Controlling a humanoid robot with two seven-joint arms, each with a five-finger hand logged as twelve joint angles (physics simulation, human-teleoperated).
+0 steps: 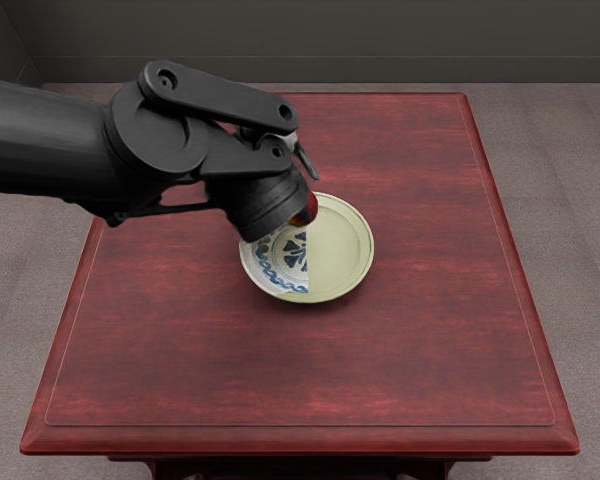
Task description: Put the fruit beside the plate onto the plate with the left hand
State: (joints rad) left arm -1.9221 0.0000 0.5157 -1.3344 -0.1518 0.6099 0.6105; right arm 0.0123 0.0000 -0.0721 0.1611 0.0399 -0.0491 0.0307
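Here, left hand clutching red fruit over plate top rim, table open right and front.

I count: one table, one plate, one fruit at the plate's twelve o'clock rim, one left hand in view.

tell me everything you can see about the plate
The plate is round and shallow, looks like glazed ceramic, with a pale cream rim. The left part of its well shows a blue and white pattern; the right part is plain cream. It lies flat near the middle of the dark red table. The left robot hand covers its upper left edge, and a bit of red fruit shows at the top; whether either touches the plate cannot be told.
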